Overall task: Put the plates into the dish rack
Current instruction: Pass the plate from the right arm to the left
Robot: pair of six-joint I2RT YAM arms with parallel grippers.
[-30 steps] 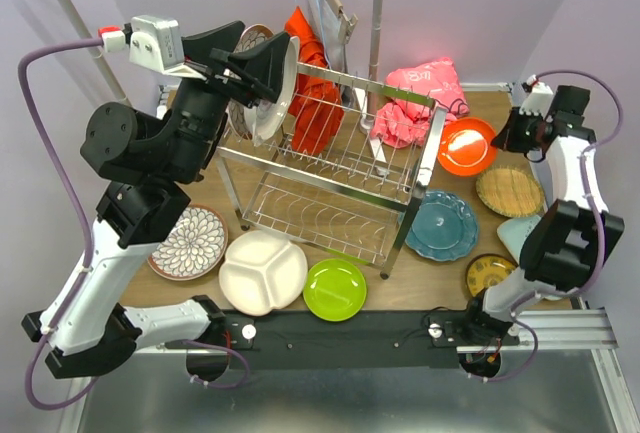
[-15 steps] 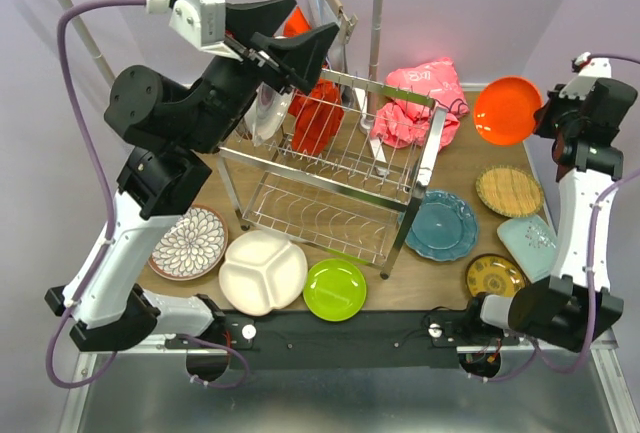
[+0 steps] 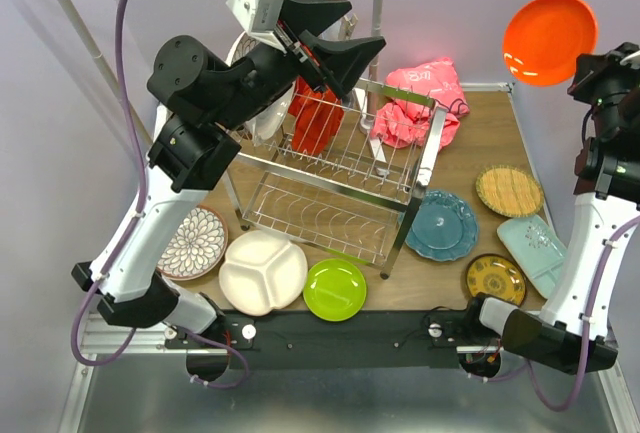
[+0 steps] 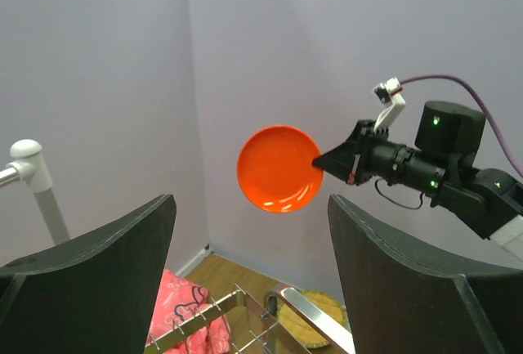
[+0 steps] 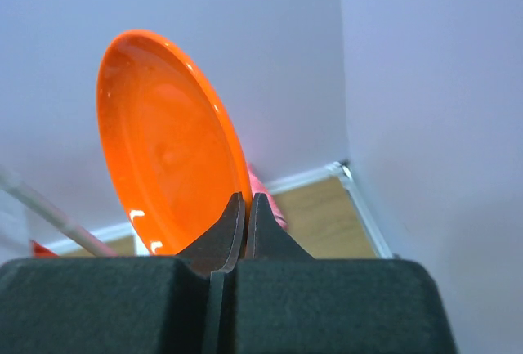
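Seven plates lie flat around the dish rack [image 3: 426, 167] in the top view. The floral plate [image 3: 192, 243], white divided plate [image 3: 263, 271] and lime green plate [image 3: 335, 289] sit off its front-left corner. The teal plate [image 3: 441, 224], yellow patterned plate [image 3: 496, 276], woven tan plate [image 3: 509, 190] and pale aqua plate [image 3: 535, 246] sit off its right end. We see a white plate [image 3: 265, 123] standing at the rack's upper left end, partly hidden by the left arm. The left gripper [image 3: 360, 31] is above the rack's back edge, spread wide, holding nothing. The right gripper [image 3: 580, 68] is raised well off the rack's right end, pinching the rim of the orange plate [image 3: 550, 38]. A pink cloth [image 3: 420, 98] is behind the rack and a red cloth [image 3: 315, 103] hangs at it.

Left wrist: the left gripper [image 4: 249, 223] has its fingers far apart with nothing between them. The orange plate [image 4: 279, 168] is in the air beyond the rack wires [image 4: 237, 321], held at its edge by the right gripper [image 4: 323, 162].

Right wrist: the right gripper [image 5: 245, 207] is pressed together on the lower rim of the orange plate [image 5: 163, 141], which is tilted on edge. The rack is not in this view.
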